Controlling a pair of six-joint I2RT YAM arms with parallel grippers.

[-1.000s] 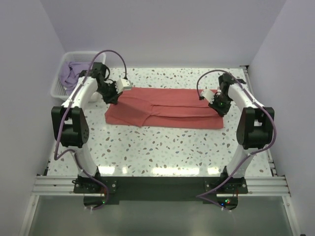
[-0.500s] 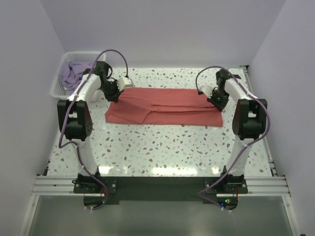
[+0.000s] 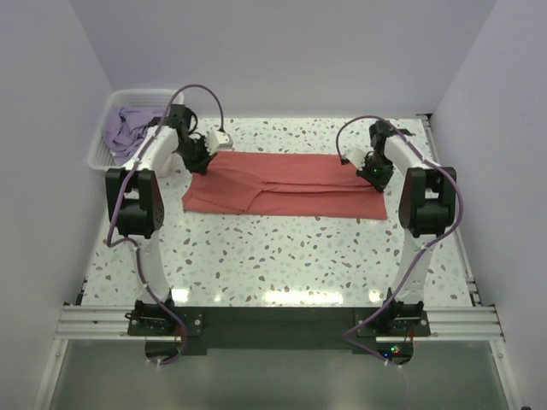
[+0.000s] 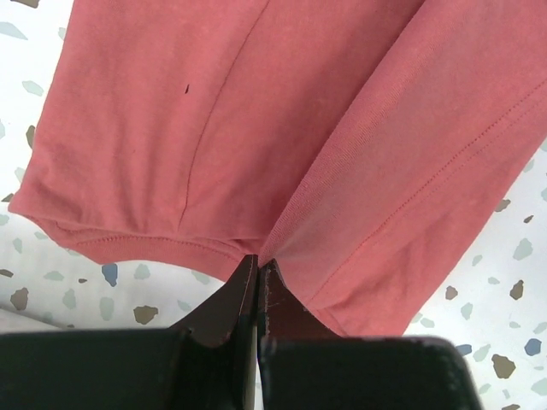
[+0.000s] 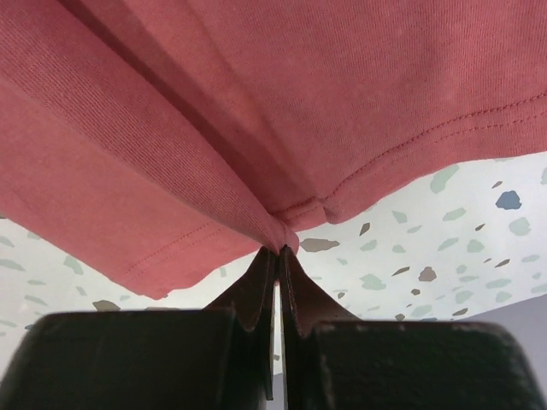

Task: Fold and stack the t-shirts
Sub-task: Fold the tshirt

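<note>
Left gripper (image 4: 258,266) pinches coral-red t-shirt (image 4: 256,128) edge — jaws closed; speckled table (image 4: 513,265) beneath.

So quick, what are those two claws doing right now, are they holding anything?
Left gripper: closed, pinching an edge of the coral-red t-shirt.
Right gripper: closed, pinching the same shirt's other end.

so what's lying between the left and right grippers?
Only the coral-red t-shirt, spanning from left gripper to right gripper, each pinching an end; top view shows it.

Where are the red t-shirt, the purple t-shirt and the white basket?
red t-shirt (image 3: 291,184), top view, middle of the flat cloth.
purple t-shirt (image 3: 126,124), top view, crumpled heap inside the basket.
white basket (image 3: 99,148), top view, its left wall.
</note>
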